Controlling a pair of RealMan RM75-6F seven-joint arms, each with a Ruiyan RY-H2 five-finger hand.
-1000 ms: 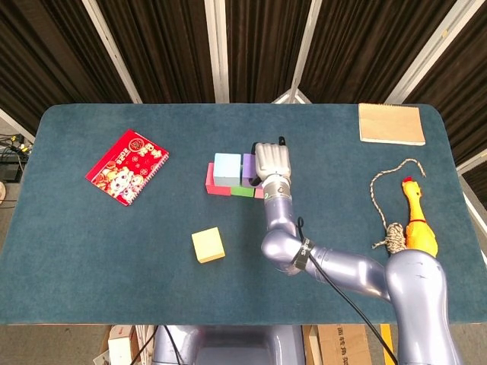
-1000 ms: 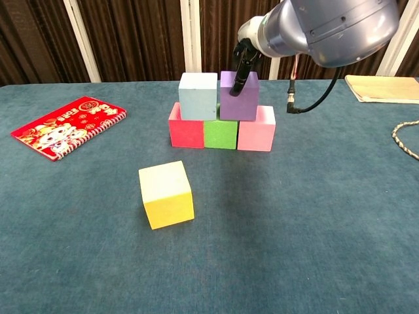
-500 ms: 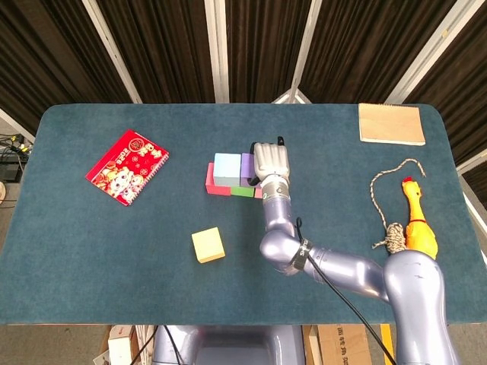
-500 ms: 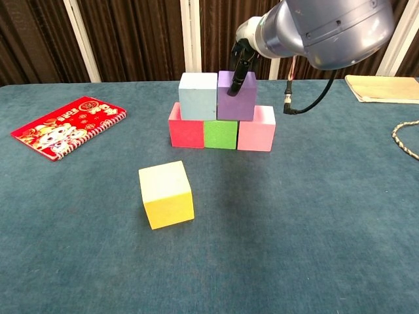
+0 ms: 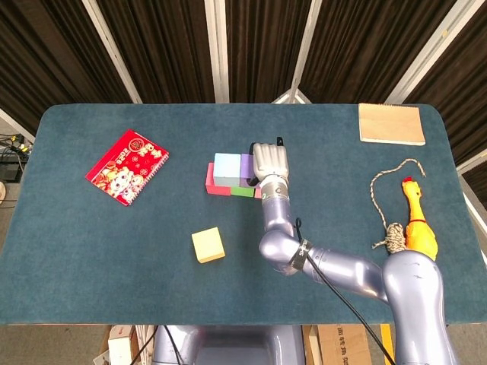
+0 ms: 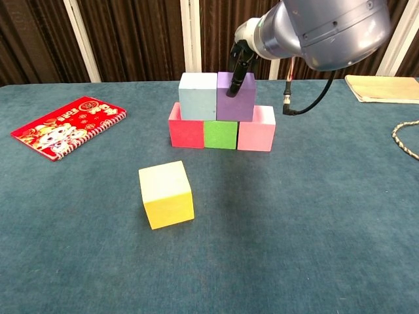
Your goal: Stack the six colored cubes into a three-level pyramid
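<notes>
Silver and smooth, the right hand (image 5: 271, 161) sits over the purple cube (image 6: 236, 96), its dark fingers (image 6: 234, 82) reaching down the cube's front face and touching it; from above the knuckles cover most of that cube, and whether the hand truly grips it or only rests against it I cannot tell. No left hand shows in either view. Five matte, sharp-edged cubes stand together near the middle of the worktop (image 5: 99, 243), which is covered in a dark teal, felt-like cloth. The bottom row runs red cube (image 6: 186, 129), green cube (image 6: 220, 134) and pink cube (image 6: 256, 130), side by side and touching. On top of them rest the pale blue cube (image 6: 198, 96) and the purple one, pressed flank to flank, the blue spanning red and green, the purple spanning green and pink. A yellow cube (image 6: 166, 194) lies well apart, nearer the robot and to the left, turned a little askew, its top face paler than its sides. Far left lies a red spiral-bound notebook (image 5: 127, 166) with a printed cover. At the right edge are a tan pad (image 5: 391, 124), a twisted rope (image 5: 388, 204) and a yellow rubber chicken (image 5: 418, 219).
</notes>
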